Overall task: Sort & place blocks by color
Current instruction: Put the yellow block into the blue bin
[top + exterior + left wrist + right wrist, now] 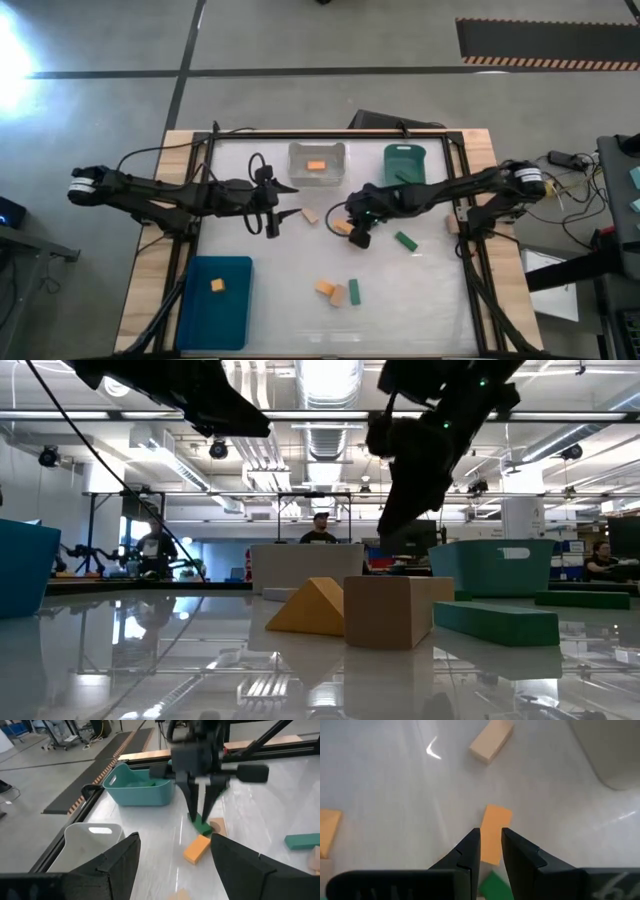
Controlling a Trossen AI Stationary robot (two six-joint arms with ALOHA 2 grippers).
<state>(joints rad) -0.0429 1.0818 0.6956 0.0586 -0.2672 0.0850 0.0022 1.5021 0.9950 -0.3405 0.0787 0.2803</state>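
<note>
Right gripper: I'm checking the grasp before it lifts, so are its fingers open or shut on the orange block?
Open. The right gripper hangs over the orange block, its fingers slightly apart and the block showing in the gap, not clamped.

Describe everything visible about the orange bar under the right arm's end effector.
The orange bar is a short, flat-faced rectangular block, matte orange, lying flat on the glossy white table near its middle. The right end effector hangs over its near end, fingers slightly apart, not touching it. A green block lies at one end, a tan block lies apart beyond the other.
</note>
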